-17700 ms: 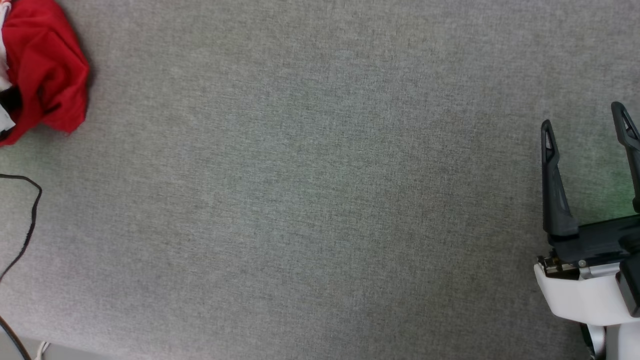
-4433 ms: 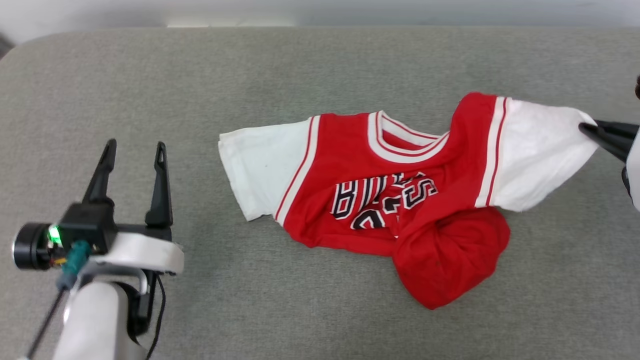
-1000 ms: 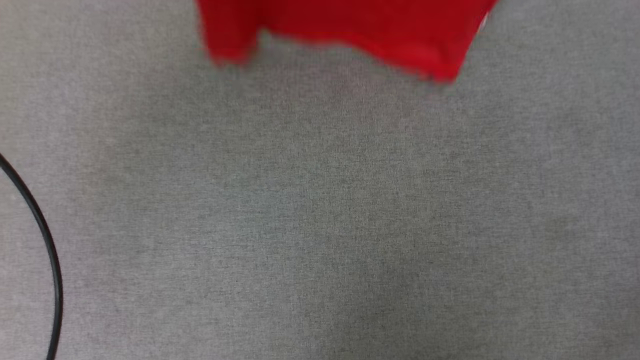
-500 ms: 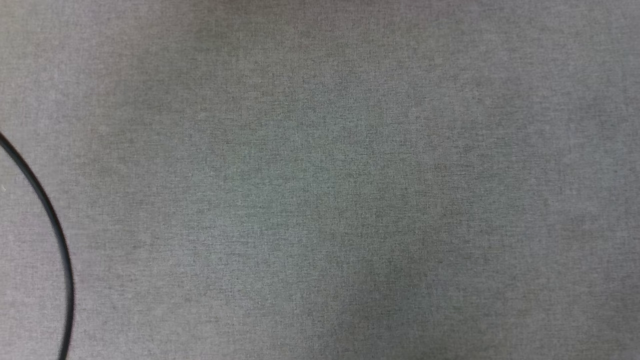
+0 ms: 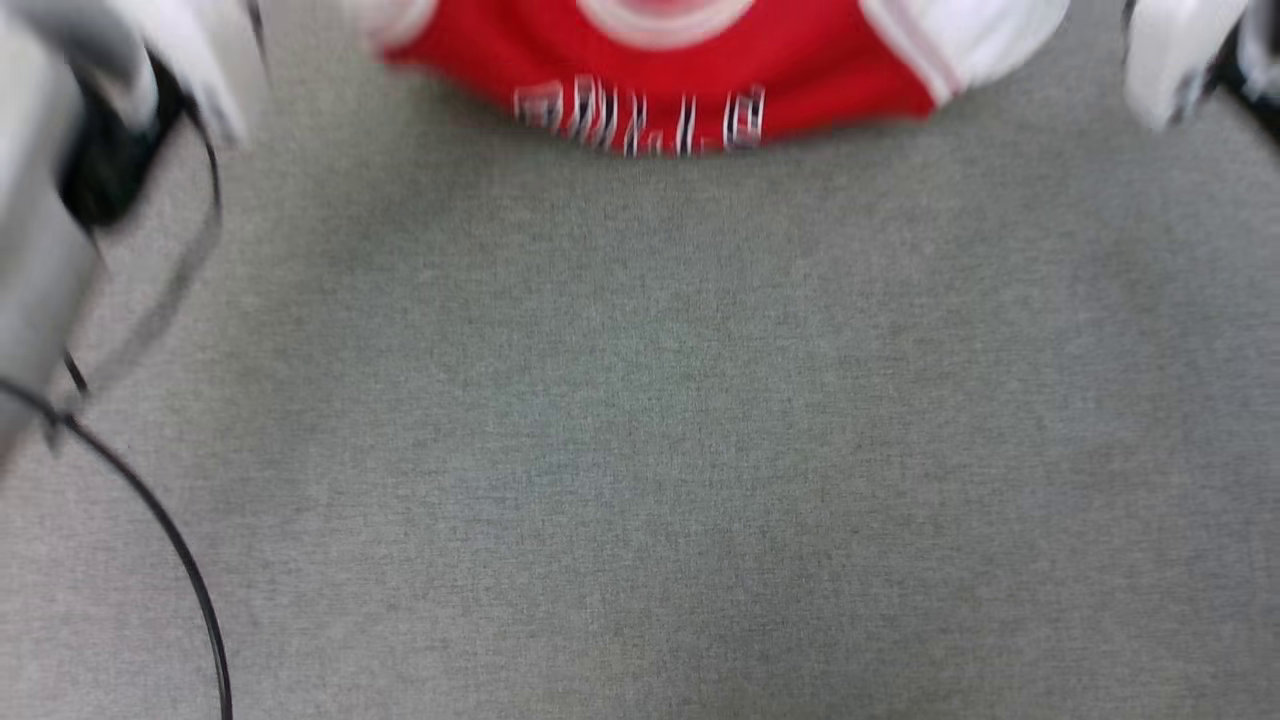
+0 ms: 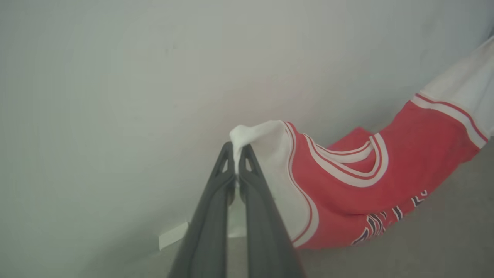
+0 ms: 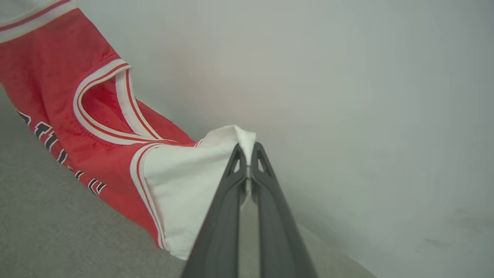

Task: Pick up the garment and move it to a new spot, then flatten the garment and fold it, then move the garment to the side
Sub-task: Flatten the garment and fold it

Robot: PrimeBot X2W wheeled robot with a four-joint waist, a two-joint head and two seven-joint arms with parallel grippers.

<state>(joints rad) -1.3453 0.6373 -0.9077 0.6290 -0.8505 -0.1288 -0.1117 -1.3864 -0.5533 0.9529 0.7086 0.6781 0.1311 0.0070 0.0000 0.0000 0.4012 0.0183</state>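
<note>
The garment, red with white sleeves and black white-outlined letters, hangs stretched between my two grippers at the top of the blurred head view. In the left wrist view my left gripper is shut on the tip of one white sleeve, and the garment sags away to the right. My right gripper is shut on the other white sleeve, with the garment trailing to the left. The striped neckline faces up. The lettered chest reaches down to the grey surface; the lower part of the garment is hidden.
My left forearm stands at the upper left of the head view and my right forearm at the upper right. A black cable curves over the left side. A pale wall rises behind the table.
The head view has shifted and blurred. Half a second ago it held bare grey surface and the cable; now the garment's lettered chest and both forearms are at its top.
</note>
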